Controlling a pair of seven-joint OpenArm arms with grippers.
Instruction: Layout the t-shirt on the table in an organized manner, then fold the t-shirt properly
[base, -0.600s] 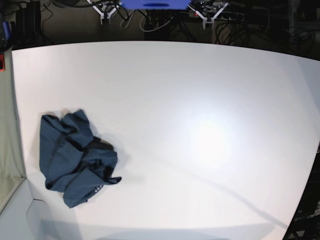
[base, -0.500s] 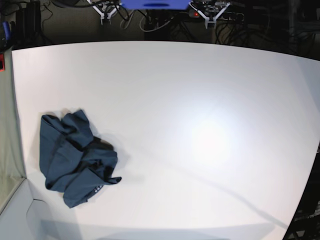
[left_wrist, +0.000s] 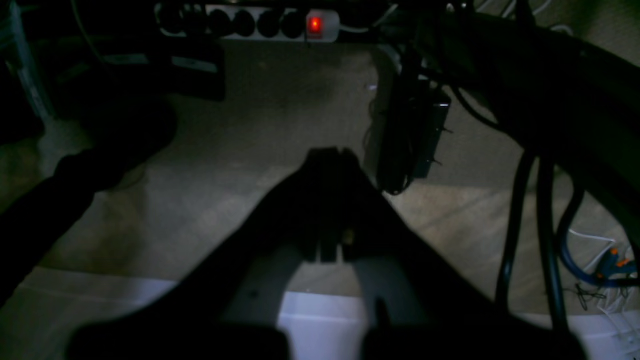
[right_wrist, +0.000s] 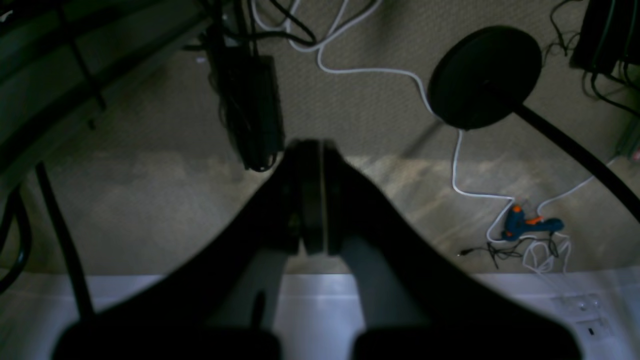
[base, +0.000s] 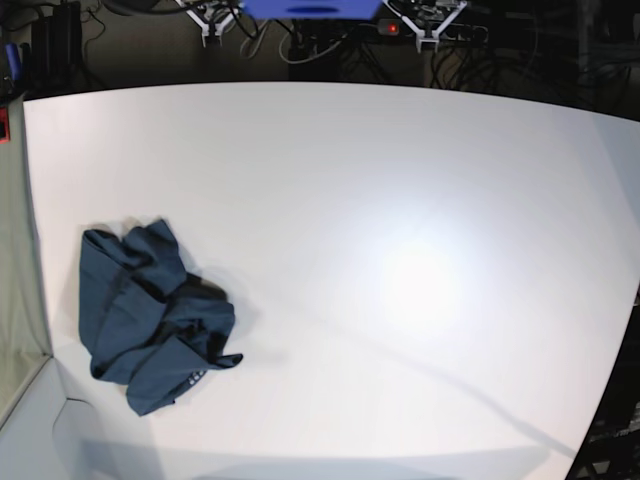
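Both hands sit clenched and empty beyond the far edge of the counter (base: 330, 170): the left hand (left_wrist: 330, 155) and the right hand (right_wrist: 310, 147) hang over the floor, jaws pressed together. The t-shirt (base: 150, 315) lies crumpled in a heap near the counter's corner on the right arm's side. It looks soft, light and limp; I'd pinch an outer edge, perhaps the loose flap nearest the front, though hems are hard to make out.

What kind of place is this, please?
Probably a robotics lab or workshop: a large white smooth table holding one crumpled dark navy-blue t-shirt, with a white power strip and loose white cables on the carpeted floor.
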